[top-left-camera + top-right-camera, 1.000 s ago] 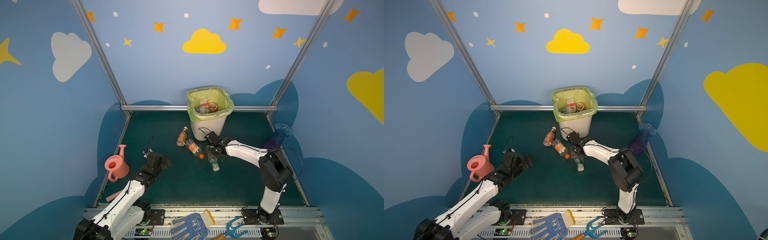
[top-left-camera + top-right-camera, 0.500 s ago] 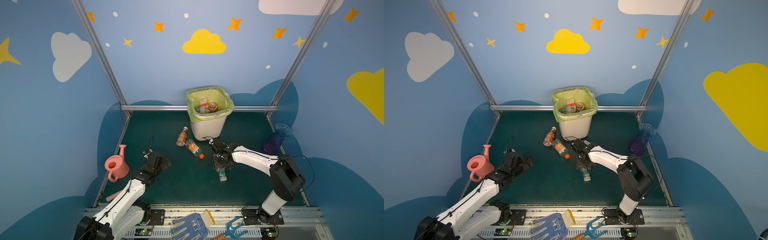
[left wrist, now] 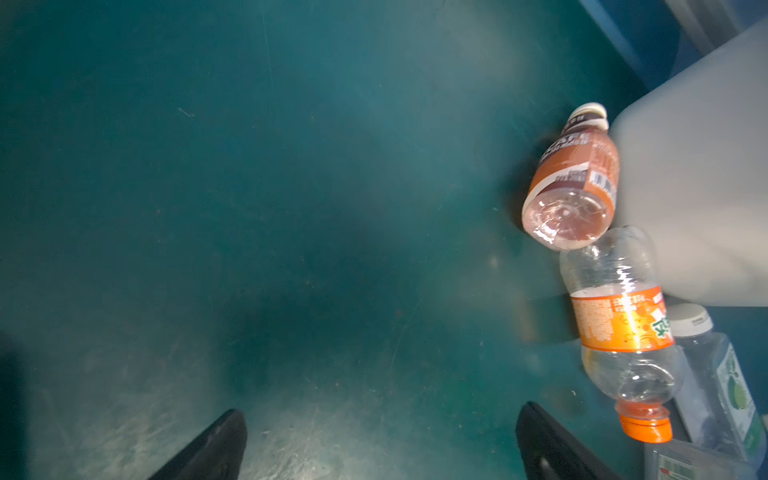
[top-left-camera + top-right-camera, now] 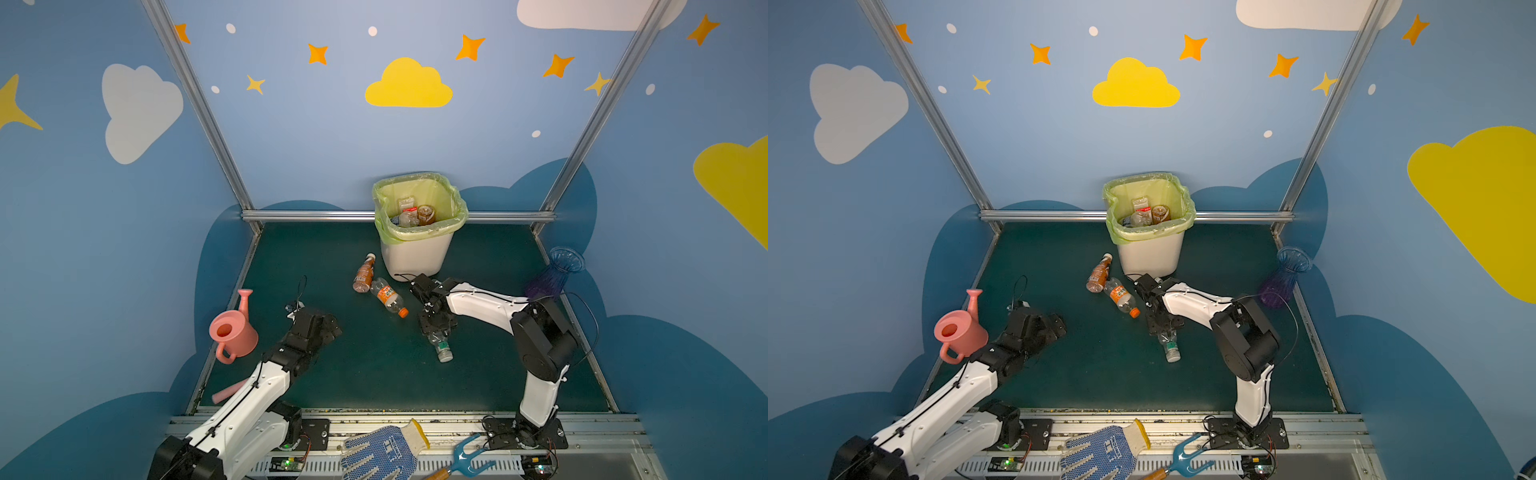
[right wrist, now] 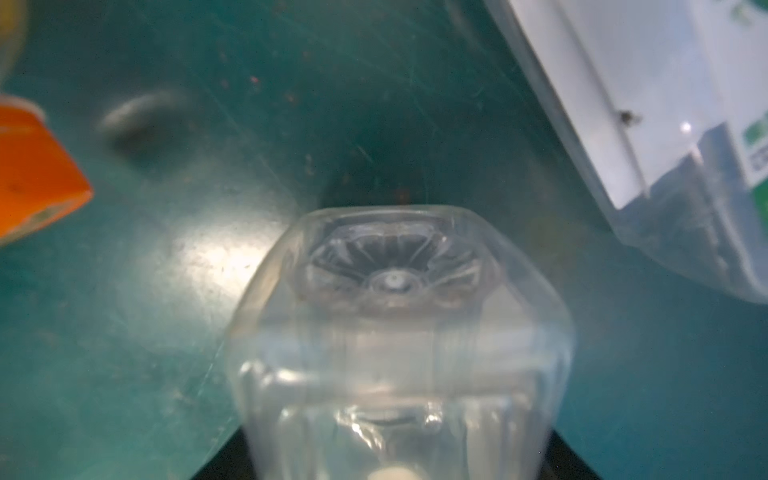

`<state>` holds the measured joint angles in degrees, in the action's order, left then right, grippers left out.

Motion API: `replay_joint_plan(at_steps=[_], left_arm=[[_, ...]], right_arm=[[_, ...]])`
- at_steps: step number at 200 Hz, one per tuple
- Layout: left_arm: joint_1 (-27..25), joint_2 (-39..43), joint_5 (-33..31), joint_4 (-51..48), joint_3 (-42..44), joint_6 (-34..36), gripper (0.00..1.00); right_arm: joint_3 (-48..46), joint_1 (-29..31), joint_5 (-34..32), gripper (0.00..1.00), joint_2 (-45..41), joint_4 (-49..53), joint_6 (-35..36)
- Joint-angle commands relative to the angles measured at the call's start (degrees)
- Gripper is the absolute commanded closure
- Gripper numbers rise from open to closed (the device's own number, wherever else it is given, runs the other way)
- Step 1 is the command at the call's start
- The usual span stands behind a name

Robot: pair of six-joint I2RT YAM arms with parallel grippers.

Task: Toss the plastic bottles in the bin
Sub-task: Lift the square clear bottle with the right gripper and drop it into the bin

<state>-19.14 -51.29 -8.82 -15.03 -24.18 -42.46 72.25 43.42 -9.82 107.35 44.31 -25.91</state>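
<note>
My right claw (image 4: 436,330) straddles a clear bottle (image 5: 395,332) just below the centre of both top views. I cannot tell whether I'm truly pinching it. It lies lengthwise and looks slick, so it may squirt out on the lift to the bin (image 4: 415,257), centre back. My left claw (image 3: 382,436) gapes wide and empty, lower left.
</note>
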Motion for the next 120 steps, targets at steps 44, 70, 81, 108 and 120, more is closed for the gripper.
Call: replay_joint_plan(at_steps=[44,70,81,108,120], left_arm=[[0.4,0.8,-1.4,0.5,1.3,0.0,0.00],[0.5,-0.6,-1.2,1.4,1.0,0.4,0.00],[0.5,-1.5,-1.4,1.7,0.6,0.5,0.00],[0.7,-4.1,-1.6,2.0,-0.7,1.3,0.00],[0.9,-5.4,-1.6,2.4,-1.3,1.7,0.00]], right_arm=[[2.3,-0.4,-0.5,0.55,-5.6,3.4,1.7],[5.2,-0.6,-2.1,0.56,-12.7,4.1,3.5],[7.0,-0.7,-3.6,0.56,-16.6,4.7,4.5],[10.5,-0.8,-11.4,0.54,-28.6,2.6,7.9],[10.8,-1.1,-14.7,0.53,-34.3,-2.9,12.9]])
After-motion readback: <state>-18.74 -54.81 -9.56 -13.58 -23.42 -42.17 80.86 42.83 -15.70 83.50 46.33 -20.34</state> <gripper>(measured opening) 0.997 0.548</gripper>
